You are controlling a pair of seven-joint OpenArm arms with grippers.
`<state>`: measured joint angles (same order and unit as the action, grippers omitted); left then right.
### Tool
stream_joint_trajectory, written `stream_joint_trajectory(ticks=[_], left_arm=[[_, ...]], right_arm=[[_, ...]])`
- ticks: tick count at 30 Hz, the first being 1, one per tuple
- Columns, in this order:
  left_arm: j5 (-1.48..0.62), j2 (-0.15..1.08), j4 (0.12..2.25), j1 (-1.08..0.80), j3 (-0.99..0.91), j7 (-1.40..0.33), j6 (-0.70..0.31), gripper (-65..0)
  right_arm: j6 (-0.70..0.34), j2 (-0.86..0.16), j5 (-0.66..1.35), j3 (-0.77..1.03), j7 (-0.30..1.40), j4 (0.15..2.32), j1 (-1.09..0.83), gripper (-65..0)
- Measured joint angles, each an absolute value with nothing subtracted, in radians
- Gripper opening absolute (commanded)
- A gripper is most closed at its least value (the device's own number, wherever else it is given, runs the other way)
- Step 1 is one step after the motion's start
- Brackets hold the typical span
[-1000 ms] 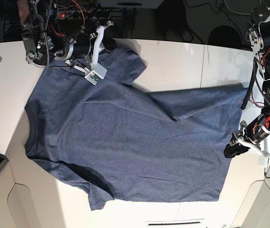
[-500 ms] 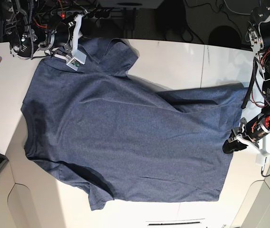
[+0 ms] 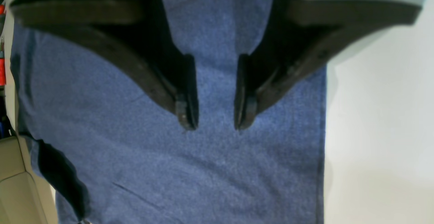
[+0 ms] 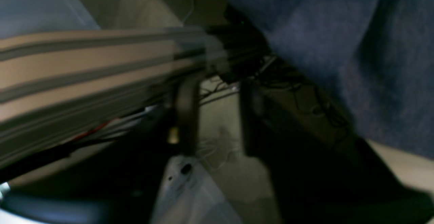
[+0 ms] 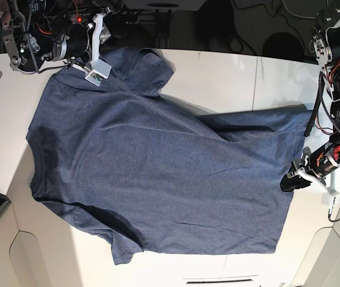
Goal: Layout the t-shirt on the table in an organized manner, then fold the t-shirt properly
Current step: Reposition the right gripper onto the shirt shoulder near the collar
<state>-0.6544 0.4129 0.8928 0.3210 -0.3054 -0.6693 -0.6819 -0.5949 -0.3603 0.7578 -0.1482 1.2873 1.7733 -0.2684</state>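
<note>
The t-shirt (image 5: 158, 179) lies spread across the white table (image 5: 230, 75), plain side up, its collar edge toward the left of the base view and its hem toward the right, with diagonal creases running across the middle and one sleeve (image 5: 125, 248) turned toward the near edge. The left gripper (image 3: 212, 124) hangs just above the fabric near the hem side, jaws parted by a moderate gap with nothing between them. The right gripper (image 4: 215, 122) sits at the far sleeve corner by the table's back edge; in its blurred wrist view the jaws stand apart and look empty, the cloth draped beside them rather than pinched. The layout step seems nearly done but not tidy. To finish it well, I would pinch the hem corners and the shoulders in turn and draw them gently outward, low over the table, until the diagonal creases flatten and both sleeves lie symmetric, before starting any fold.
</note>
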Motion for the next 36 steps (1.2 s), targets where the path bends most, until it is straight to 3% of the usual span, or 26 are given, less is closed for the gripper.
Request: stream_joint_trajectory(ticks=[6,10,12,14,17,20,26,36], left_arm=[[-0.654,0.413,0.893,0.321,-0.305,-0.669,-0.682,-43.5],[-0.655,0.413,0.893,0.322,-0.305,-0.669,-0.682,-43.5],[-0.655,0.413,0.893,0.321,-0.304,-0.669,-0.682,-43.5],[-0.654,0.413,0.893,0.321,-0.304,-0.669,-0.682,-43.5],[-0.655,0.413,0.893,0.322,-0.304,-0.669,-0.682,-43.5],[-0.654,0.413,0.893,0.321,-0.304,-0.669,-0.682,-43.5],[-0.654,0.413,0.893,0.321,-0.304,-0.669,-0.682,-43.5],[-0.654,0.413,0.893,0.321,-0.304,-0.669,-0.682,-43.5]], right_arm=[[-0.596,-0.349,0.756,-0.148,1.187,1.899,-0.257,-42.0],[-0.591,-0.278,0.637,-0.138,1.098,1.919,-0.221,-43.2],[-0.550,-0.244,0.520,-0.136,1.055,1.920,-0.210,-51.4],[-0.475,-0.214,0.414,-0.135,1.052,1.921,-0.202,-65.0],[-0.330,-0.186,0.234,-0.135,1.052,1.918,-0.202,-65.0],[-0.257,-0.187,0.101,-0.133,1.061,1.917,-0.208,-65.0],[-0.257,-0.191,0.074,-0.132,1.063,1.913,-0.306,-65.0],[-0.245,-0.282,0.006,-0.132,1.089,1.910,-0.333,-65.0]])
